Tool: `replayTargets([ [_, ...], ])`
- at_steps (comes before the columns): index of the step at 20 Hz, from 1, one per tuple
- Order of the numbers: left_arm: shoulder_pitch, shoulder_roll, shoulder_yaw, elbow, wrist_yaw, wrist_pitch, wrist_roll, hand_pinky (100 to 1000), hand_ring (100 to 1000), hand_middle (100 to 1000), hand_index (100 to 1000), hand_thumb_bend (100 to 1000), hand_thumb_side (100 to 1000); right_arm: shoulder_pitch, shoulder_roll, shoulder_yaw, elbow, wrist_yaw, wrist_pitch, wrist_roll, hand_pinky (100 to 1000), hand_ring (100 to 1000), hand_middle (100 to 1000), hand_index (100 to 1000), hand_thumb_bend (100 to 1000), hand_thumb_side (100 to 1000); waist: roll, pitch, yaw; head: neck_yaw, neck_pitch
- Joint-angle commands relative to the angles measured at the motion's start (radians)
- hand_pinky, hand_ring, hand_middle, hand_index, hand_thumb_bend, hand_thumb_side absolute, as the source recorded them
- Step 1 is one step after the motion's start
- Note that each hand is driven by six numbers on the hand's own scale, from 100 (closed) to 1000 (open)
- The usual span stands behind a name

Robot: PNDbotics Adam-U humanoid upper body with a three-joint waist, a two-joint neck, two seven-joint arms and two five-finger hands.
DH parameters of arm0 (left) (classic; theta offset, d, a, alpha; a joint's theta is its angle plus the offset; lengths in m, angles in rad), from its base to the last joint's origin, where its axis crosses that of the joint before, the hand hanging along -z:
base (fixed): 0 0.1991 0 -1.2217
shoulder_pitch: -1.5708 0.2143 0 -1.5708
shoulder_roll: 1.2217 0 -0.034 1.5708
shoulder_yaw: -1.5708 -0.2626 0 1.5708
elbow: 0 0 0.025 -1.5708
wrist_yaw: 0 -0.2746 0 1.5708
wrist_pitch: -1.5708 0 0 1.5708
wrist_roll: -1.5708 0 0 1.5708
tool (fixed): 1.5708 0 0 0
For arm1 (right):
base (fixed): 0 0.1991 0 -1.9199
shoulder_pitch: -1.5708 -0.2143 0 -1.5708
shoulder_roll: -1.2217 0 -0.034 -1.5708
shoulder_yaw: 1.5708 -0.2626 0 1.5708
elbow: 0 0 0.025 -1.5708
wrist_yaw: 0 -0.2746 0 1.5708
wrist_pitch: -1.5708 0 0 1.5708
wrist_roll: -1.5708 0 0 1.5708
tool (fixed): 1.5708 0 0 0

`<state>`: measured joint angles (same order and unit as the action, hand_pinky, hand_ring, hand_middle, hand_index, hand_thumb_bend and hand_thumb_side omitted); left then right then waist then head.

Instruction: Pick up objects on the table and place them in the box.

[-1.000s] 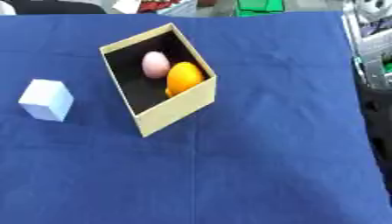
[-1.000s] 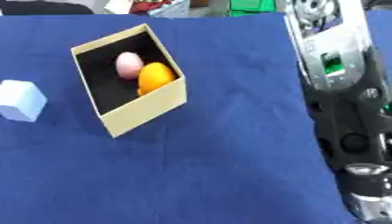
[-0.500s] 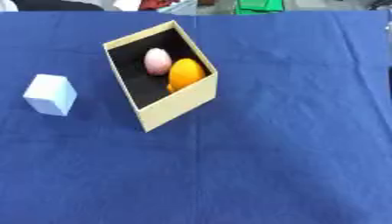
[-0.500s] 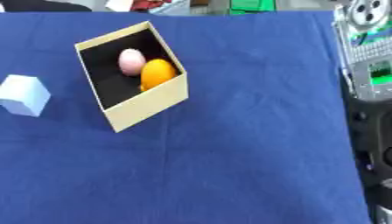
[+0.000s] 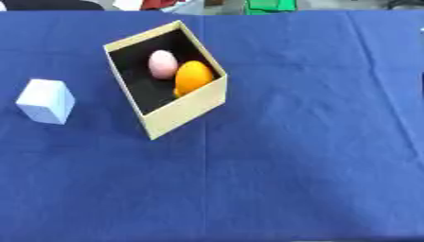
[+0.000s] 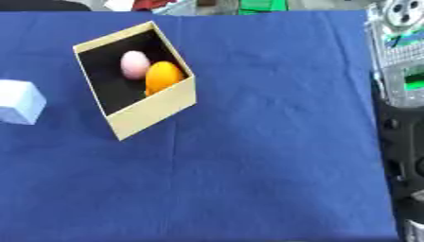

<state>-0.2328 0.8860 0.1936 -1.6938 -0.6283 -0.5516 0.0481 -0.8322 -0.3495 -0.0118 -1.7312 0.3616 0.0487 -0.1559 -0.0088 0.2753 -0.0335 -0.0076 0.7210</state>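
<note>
Blue cloth is seen covering the desk (image 5: pixel 290 165) in the left eye view, where an open tan cardboard box (image 5: pixel 186 111) with a dark inside is set askew at upper left, its long axis running from the far left corner toward the near right. Inside it a pale pink egg-shaped object (image 5: pixel 163 64) and an orange rounded object (image 5: pixel 193 77) are found touching each other. A pale blue-white cube (image 5: pixel 46 101) is left on the cloth well to the box's left, apart from it; it is judged the thing yet to be picked. No hand is shown here. In the right eye view a black and silver arm (image 6: pixel 401 94) is seen along the right edge, far from the cube; neither hand's state can be told. The left side is judged nearer the cube.
</note>
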Motion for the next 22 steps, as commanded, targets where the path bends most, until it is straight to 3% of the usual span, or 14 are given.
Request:
replayTargets([
  [1, -0.042, 0.084, -0.02, 0.054, -0.033, -0.047, -0.081, 807, 841, 838, 931, 662, 862, -0.008, -0.018, -0.012, -0.024, 0.004, 0.004, -0.005, 890, 1000, 737, 890, 100, 652, 0.002, -0.025, 0.002, -0.006, 0.009],
  [3, -0.069, 0.107, -0.04, 0.096, -0.054, -0.074, -0.127, 819, 854, 850, 943, 725, 908, -0.008, -0.014, -0.013, -0.026, 0.007, 0.005, -0.005, 890, 1000, 738, 889, 100, 652, 0.001, -0.027, 0.002, -0.007, 0.012],
  [10, -0.162, 0.123, -0.098, 0.196, -0.092, -0.145, -0.219, 822, 859, 852, 940, 750, 935, -0.004, 0.003, -0.011, -0.035, 0.015, 0.006, 0.006, 892, 1000, 740, 888, 100, 653, 0.004, -0.034, 0.002, 0.026, 0.01],
  [17, -0.201, 0.115, -0.127, 0.246, -0.128, -0.157, -0.268, 825, 870, 862, 954, 751, 1000, 0.002, 0.012, -0.013, -0.048, 0.02, 0.009, 0.007, 894, 1000, 741, 885, 100, 652, 0.011, -0.035, 0.002, 0.038, 0.002],
  [22, -0.212, 0.111, -0.152, 0.267, -0.173, -0.147, -0.296, 827, 874, 863, 961, 784, 1000, 0.002, 0.013, -0.011, -0.052, 0.022, 0.012, 0.012, 894, 1000, 740, 885, 100, 651, 0.015, -0.031, 0.004, 0.039, -0.005],
])
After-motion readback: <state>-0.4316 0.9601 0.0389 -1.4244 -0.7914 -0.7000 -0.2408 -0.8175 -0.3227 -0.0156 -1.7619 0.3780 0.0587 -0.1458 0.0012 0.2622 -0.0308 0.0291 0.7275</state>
